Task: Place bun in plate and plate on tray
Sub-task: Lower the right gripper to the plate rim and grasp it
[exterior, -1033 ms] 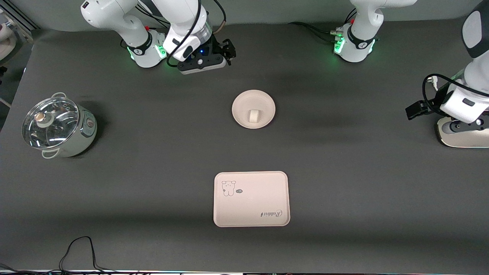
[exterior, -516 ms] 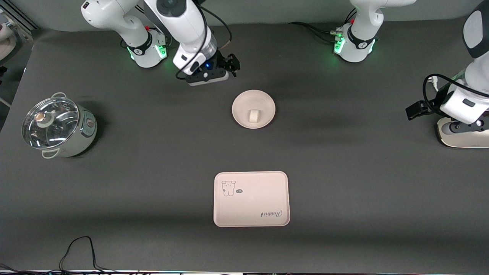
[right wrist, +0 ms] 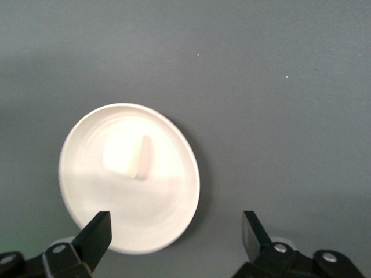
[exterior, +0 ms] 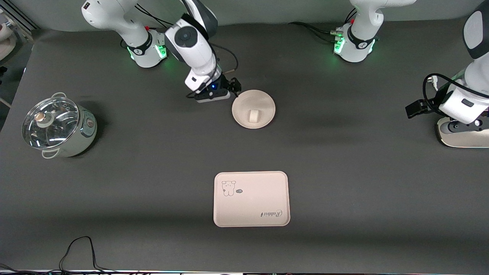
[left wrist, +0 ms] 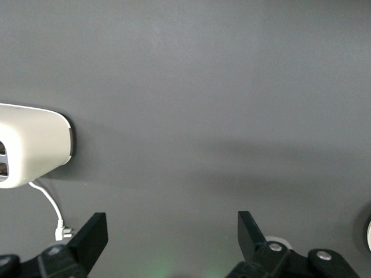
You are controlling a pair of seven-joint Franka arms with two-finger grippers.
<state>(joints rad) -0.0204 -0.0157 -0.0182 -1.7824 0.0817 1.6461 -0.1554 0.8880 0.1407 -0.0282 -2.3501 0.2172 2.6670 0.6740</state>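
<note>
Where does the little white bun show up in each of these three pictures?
Front view: the bun lies in the round plate, mid-table, farther from the camera than the tray.
Left wrist view: not in it.
Right wrist view: the bun lies in the plate, above the open right claw.
Shared landmark: the plate's rim.

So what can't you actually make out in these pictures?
- Front view: the glass-lidded pale pot's contents, lost in lid glare.
- Front view: the small print beside the cartoon on the cream rectangular tray, too tiny.
- Left wrist view: the white device, cut off by the picture's edge.
</note>
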